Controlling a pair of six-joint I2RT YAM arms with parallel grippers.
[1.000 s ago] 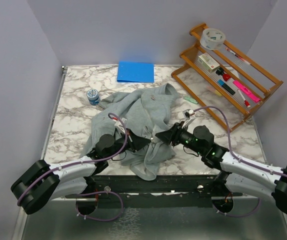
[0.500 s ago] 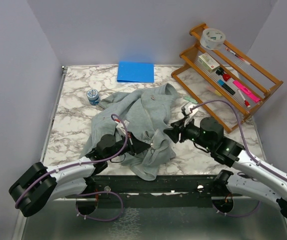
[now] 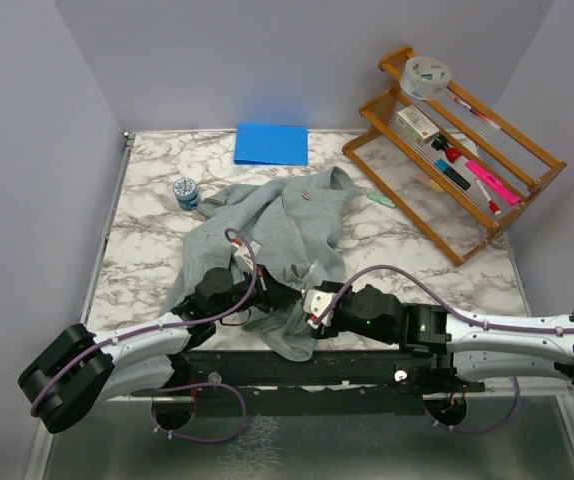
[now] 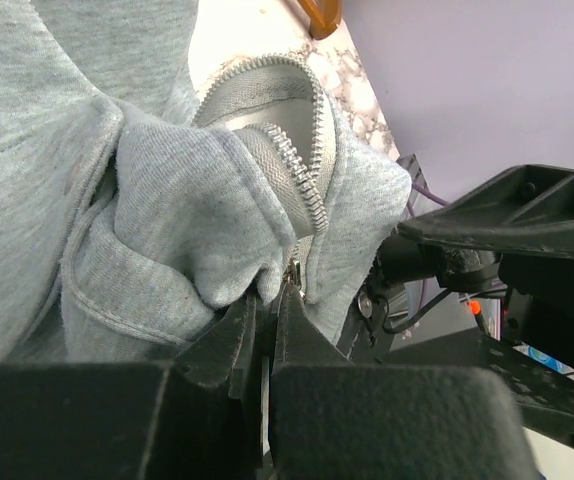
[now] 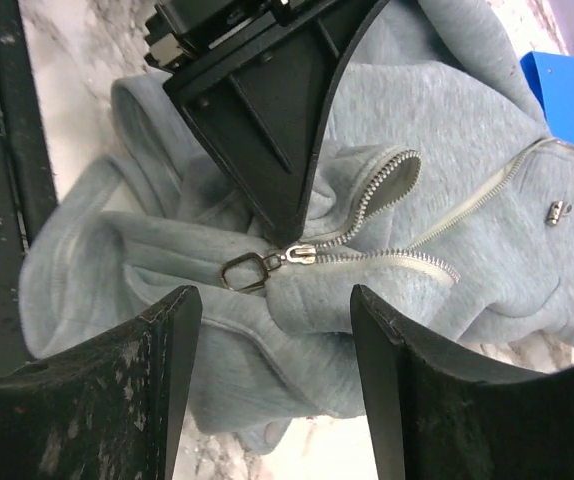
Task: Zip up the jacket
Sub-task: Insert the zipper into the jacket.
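Jacket zipper foot hidden behind left claw, clamped on fabric.
Right claw spread wide at pull tab.

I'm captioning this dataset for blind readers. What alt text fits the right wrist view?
A grey jacket lies crumpled on a marble table, zipper open beyond its slider and ring pull. The right gripper, fingers open, frames the pull, while the left gripper grips the fabric just above it. A blue pad shows at the right edge.
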